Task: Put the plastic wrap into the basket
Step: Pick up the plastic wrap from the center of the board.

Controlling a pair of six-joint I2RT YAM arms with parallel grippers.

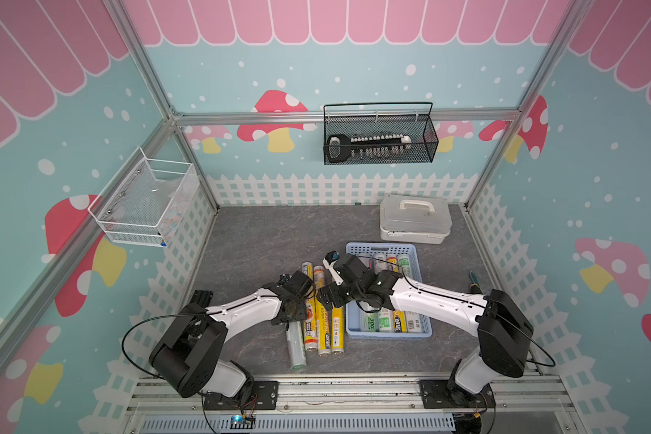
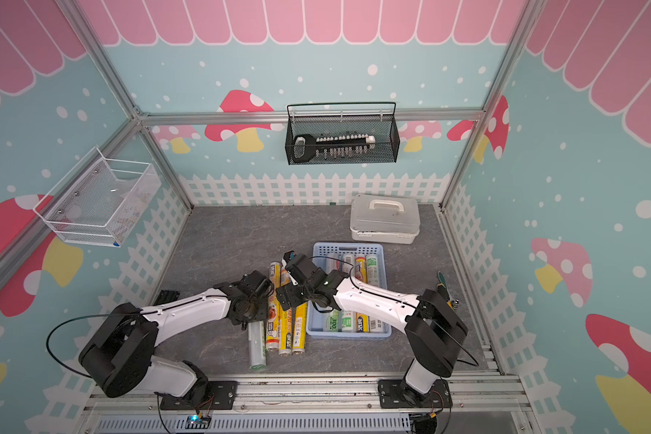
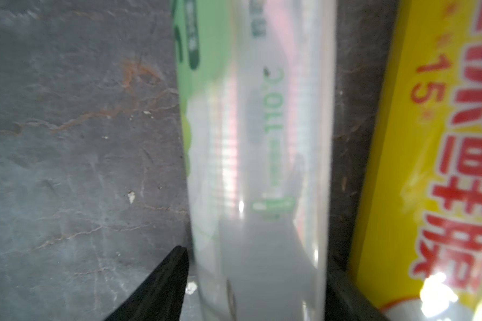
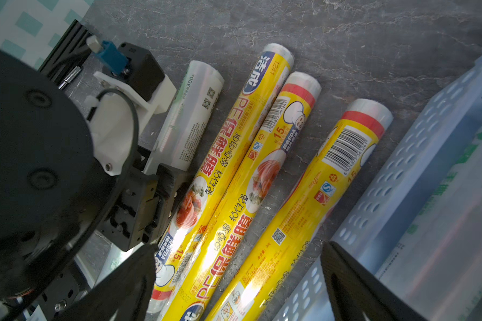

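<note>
A clear plastic wrap roll [image 1: 297, 347] [image 3: 256, 139] with a green label lies on the table beside three yellow rolls [image 1: 324, 330] [image 4: 273, 166]. My left gripper [image 1: 289, 317] [image 3: 258, 264] is down over the clear roll, one finger on each side. It is open, and a sliver of table shows beside one finger. My right gripper [image 1: 327, 297] [image 4: 238, 289] hangs wide open above the yellow rolls, next to the left wall of the light-blue basket [image 1: 380, 248] [image 4: 418, 178]. It holds nothing. Several rolls [image 1: 384, 321] lie side by side in the basket, partly hidden by the right arm.
A white lidded box [image 1: 414, 218] stands behind the basket. On the back wall hangs a black wire basket [image 1: 380, 146], and on the left wall a white one [image 1: 147, 203]. A green-handled tool [image 1: 475, 282] lies by the right wall.
</note>
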